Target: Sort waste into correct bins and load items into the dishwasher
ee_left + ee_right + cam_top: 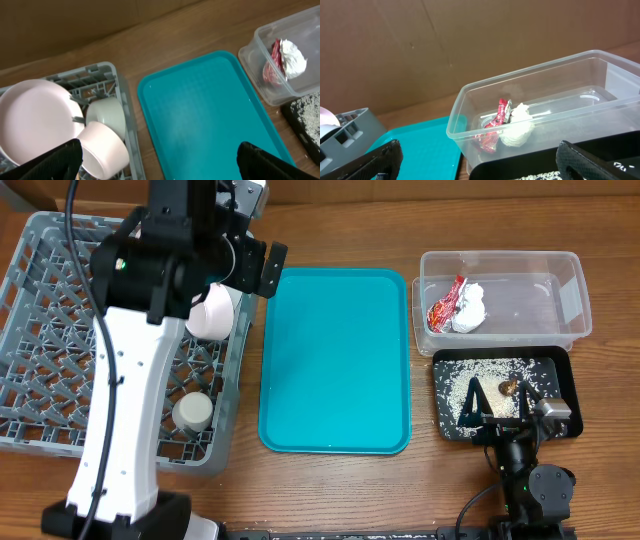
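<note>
The grey dish rack [40, 330] stands at the left and holds a white plate [35, 120], two white bowls [102, 150] [107, 115] and a small white cup [193, 412]. My left gripper [160, 162] is open and empty, above the rack's right edge and the teal tray. The clear tub [560, 290] at the back right holds the red wrapper [445, 305] and the white tissue [470, 308]. The black tray [555, 370] holds rice grains [460, 385] and a brown bit [507, 387]. My right gripper [497, 415] is open and empty at the black tray's front edge. The chopsticks are not visible.
The teal serving tray [335, 360] lies bare in the middle, between rack and bins. The left arm's white link [125, 400] crosses over the rack. A brown cardboard wall [420, 50] stands behind the table.
</note>
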You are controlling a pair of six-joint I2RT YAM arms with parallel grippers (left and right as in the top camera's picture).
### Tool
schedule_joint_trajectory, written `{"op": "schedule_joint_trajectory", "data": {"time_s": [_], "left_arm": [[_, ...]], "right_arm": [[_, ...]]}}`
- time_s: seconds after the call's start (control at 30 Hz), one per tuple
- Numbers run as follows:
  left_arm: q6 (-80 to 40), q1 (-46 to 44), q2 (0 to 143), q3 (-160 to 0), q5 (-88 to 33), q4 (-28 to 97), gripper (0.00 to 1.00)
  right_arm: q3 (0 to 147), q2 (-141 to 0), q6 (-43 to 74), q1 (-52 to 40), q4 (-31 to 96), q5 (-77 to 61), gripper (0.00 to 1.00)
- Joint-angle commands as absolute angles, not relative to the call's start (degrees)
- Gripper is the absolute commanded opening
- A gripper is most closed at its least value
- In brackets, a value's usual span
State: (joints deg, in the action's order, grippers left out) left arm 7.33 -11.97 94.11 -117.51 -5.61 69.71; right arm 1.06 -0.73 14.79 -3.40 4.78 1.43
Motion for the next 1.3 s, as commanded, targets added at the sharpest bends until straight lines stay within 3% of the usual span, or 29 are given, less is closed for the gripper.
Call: {"op": "schedule_joint_trajectory", "data": {"time_s": [0.0, 0.23, 0.7, 1.03, 1.27], "left_arm": [[8.3, -9.6, 87.4, -110.4, -7.7, 64.9, 1.00], [8.8, -2.9, 69.3, -81.3, -11.5, 44.6, 1.00], [12.8, 3.4, 25.7, -30.8, -12.1, 18.4, 1.00], [14.8, 3.9, 4.7, -9.0, -11.9, 6.7, 1.00], [15.9, 3.9, 0.2, -1.8, -11.4, 1.1, 1.00]], "right_arm": [[0.4, -0.2, 15.0, -3.2, 4.6, 1.2, 1.00], [0.4, -0.2, 15.0, -3.2, 4.6, 1.2, 1.00], [0.4, -0.2, 15.0, -3.2, 4.6, 1.2, 1.00], [0.4, -0.2, 15.0, -3.2, 4.6, 1.2, 1.00], [0.4, -0.2, 15.0, -3.2, 4.6, 1.2, 1.00]]}}
